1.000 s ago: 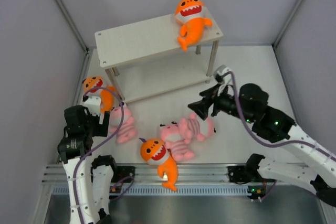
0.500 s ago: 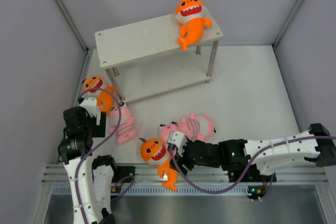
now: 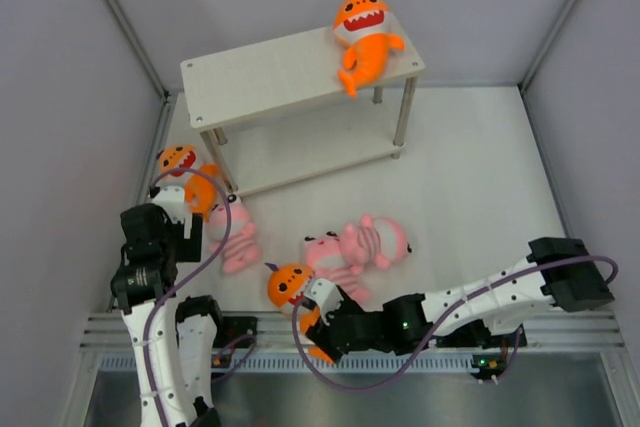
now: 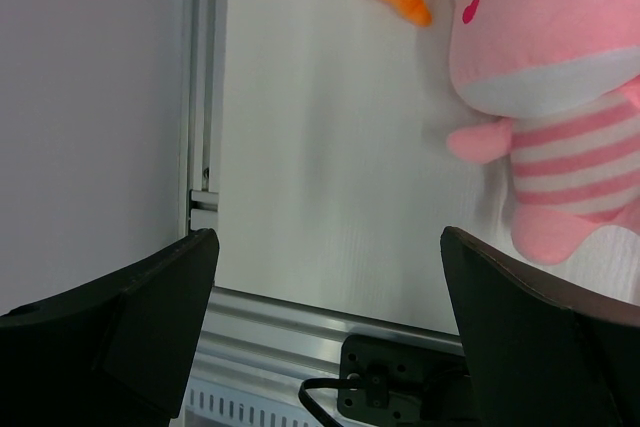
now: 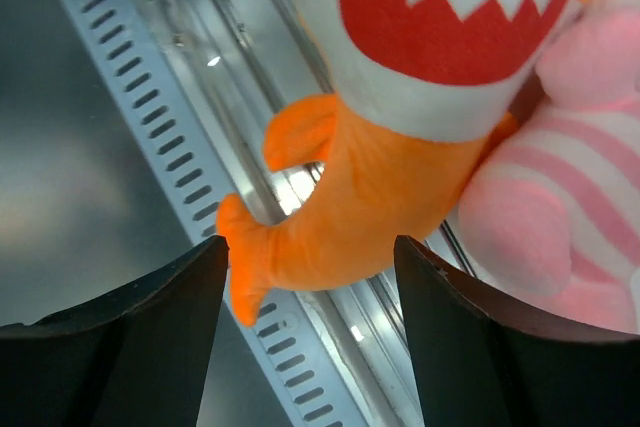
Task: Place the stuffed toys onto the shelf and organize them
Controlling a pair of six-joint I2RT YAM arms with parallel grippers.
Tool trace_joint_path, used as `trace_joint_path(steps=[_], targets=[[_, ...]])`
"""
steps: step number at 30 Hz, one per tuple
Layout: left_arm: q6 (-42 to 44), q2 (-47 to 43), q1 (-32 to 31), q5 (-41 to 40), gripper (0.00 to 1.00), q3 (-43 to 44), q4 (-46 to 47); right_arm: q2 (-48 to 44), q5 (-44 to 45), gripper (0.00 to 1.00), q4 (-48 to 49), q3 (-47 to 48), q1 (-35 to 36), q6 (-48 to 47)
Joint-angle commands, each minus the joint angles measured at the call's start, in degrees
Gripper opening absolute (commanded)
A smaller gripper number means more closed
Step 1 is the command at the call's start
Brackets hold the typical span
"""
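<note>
The shelf point(image 3: 265, 79) stands at the back with one orange shark point(image 3: 362, 35) on the right end of its top board. A second shark point(image 3: 180, 169) and a pink striped toy point(image 3: 232, 235) lie at the left. Two pink toys point(image 3: 370, 242) point(image 3: 338, 282) lie in the middle. My right gripper point(image 3: 318, 319) is open over the third shark point(image 3: 290, 285) at the front edge. In the right wrist view the fingers flank the shark's tail point(image 5: 330, 217) without closing. My left gripper point(image 3: 185, 232) is open and empty beside the left pink toy point(image 4: 555, 97).
A metal rail point(image 3: 420, 325) with slots runs along the near edge under the front shark, seen also in the right wrist view point(image 5: 180, 137). Grey walls point(image 3: 60, 97) enclose the left, back and right. The shelf's lower board point(image 3: 300, 152) is bare.
My right arm has swung from near the shelf's right leg down to the front edge, and its open gripper now sits over the front shark. The left arm has not moved.
</note>
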Motion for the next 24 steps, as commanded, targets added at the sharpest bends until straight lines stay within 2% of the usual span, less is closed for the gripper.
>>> trace_joint_path(steps=[1,4,7,10,15,17,18,21,24], targets=[[-0.07,-0.66,0.42,0.78,0.99,-0.29,0.67,2.43,7.73,0.68,-4.62,1.08,0.41,12.08],[0.11,-0.49,0.42,1.04,0.99,-0.20,0.58,2.87,6.51,0.68,-2.63,-1.02,0.41,16.83],[0.20,-0.75,0.42,1.31,0.99,-0.29,0.67,4.53,4.23,0.68,-0.86,-1.82,0.41,17.02],[0.11,-0.93,0.42,1.22,0.99,-0.38,0.67,6.73,4.22,0.61,1.16,-1.56,0.33,17.81],[0.20,-0.75,0.42,1.48,0.99,-0.38,0.67,11.66,4.31,0.61,-0.15,-0.33,-1.95,19.39],[0.29,-0.93,0.42,1.48,0.99,-0.38,0.58,12.72,2.73,0.39,0.29,0.46,-2.75,17.73],[0.37,-1.10,0.42,1.48,0.99,-0.29,0.58,12.72,2.38,0.23,0.29,1.42,-2.93,16.94],[0.37,-1.28,0.42,1.66,0.99,-0.29,0.67,11.14,2.98,0.02,-0.32,2.57,-2.75,13.77],[0.37,-1.45,0.34,1.49,0.99,-0.11,0.58,7.02,6.40,0.00,-6.02,6.69,-2.75,8.60]])
